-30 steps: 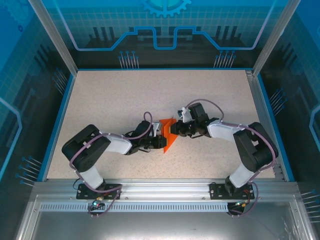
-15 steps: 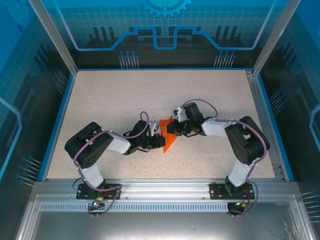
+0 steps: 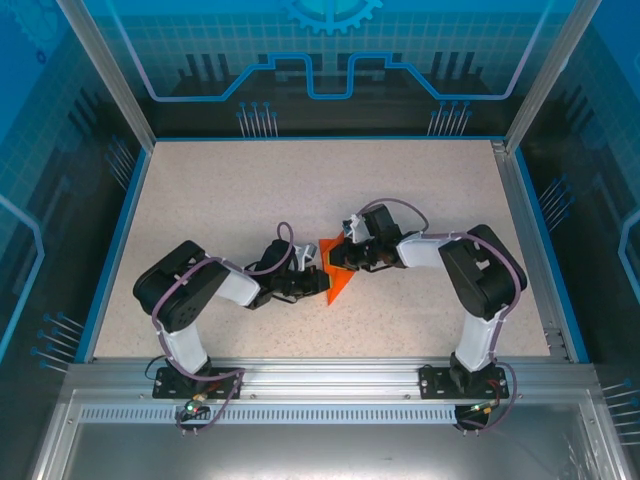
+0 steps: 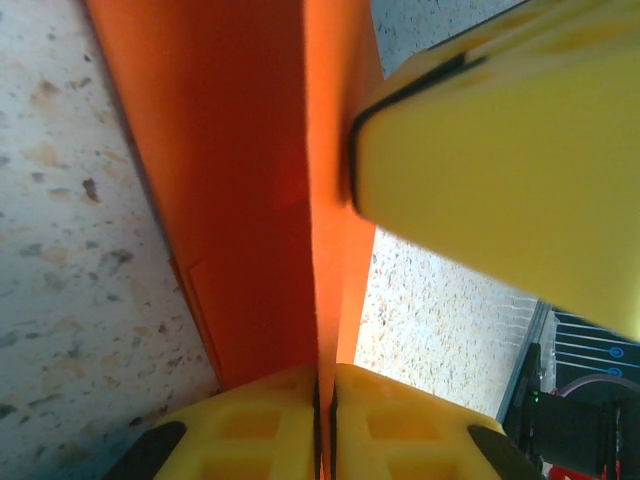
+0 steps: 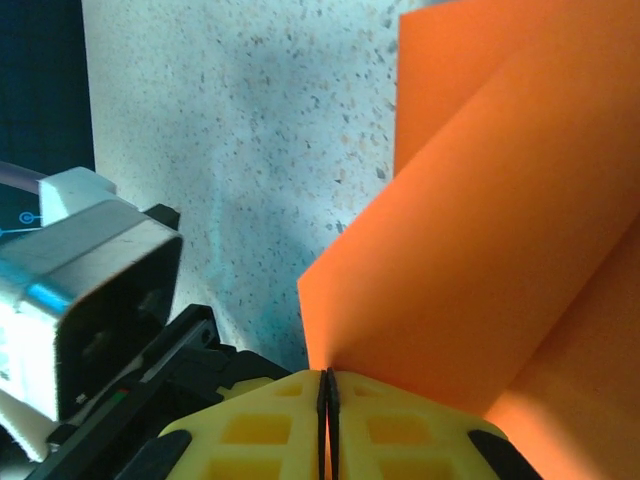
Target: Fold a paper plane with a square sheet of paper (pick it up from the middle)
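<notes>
The square sheet of paper is bright orange and creased into a pointed shape, lying mid-table between the two arms. My left gripper is at its left side. In the left wrist view its yellow fingers are shut on an upright fold of the paper. My right gripper comes in from the right. In the right wrist view its yellow fingers are pressed together on the lower edge of an orange flap. A yellow finger of the right gripper shows close beside the fold.
The speckled beige table has a blue raised rim and metal frame posts at its corners. The two wrists sit almost against each other over the paper; the left gripper's black and white body fills the left of the right wrist view.
The right arm's forearm and elbow have swung left toward the centre, and the right gripper has closed down on the paper flap. The left gripper keeps its grip, shifted slightly.
</notes>
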### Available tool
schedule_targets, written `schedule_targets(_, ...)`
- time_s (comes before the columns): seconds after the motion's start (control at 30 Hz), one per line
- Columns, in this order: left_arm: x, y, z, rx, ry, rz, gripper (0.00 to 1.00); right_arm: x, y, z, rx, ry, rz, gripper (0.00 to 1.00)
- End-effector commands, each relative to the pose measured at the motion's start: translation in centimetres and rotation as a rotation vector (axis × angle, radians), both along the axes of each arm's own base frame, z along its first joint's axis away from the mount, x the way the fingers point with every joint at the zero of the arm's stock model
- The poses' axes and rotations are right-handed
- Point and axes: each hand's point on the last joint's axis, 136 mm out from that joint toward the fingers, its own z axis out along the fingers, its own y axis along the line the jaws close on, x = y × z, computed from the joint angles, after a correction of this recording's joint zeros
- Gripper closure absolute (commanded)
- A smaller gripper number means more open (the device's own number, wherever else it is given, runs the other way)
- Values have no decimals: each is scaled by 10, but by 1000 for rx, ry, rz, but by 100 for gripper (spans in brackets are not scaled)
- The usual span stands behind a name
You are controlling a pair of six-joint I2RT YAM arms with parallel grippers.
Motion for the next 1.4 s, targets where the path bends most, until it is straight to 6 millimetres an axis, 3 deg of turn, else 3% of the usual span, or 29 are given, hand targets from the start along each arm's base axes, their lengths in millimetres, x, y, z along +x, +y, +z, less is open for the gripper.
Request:
schedule_targets(0.0, -16, 13, -32, 76, 93, 5, 85, -1, 9, 1, 17, 7, 23, 88)
schedule_targets(0.33, -16, 10, -19, 59, 74, -18, 76, -1, 5, -6, -6, 15, 11, 89)
schedule_targets(0.57, -18, 6, -13, 35, 67, -41, 75, -2, 2, -9, -16, 23, 5, 89)
schedule_targets(0.93, -18, 7, -19, 52, 91, -35, 94, -3, -3, -4, -24, 9, -10, 89)
schedule_targets(1.03, -19, 12, -25, 74, 123, -10, 96, 2, -7, 5, -17, -19, -30, 89)
schedule_targets(1.07, -20, 13, -26, 75, 130, -6, 97, -4, -12, -2, -25, -4, -33, 89)
schedule_targets(1.37, -24, 13, -35, 80, 211, -2, 99, -7, -4, 9, 33, -17, 8, 88)
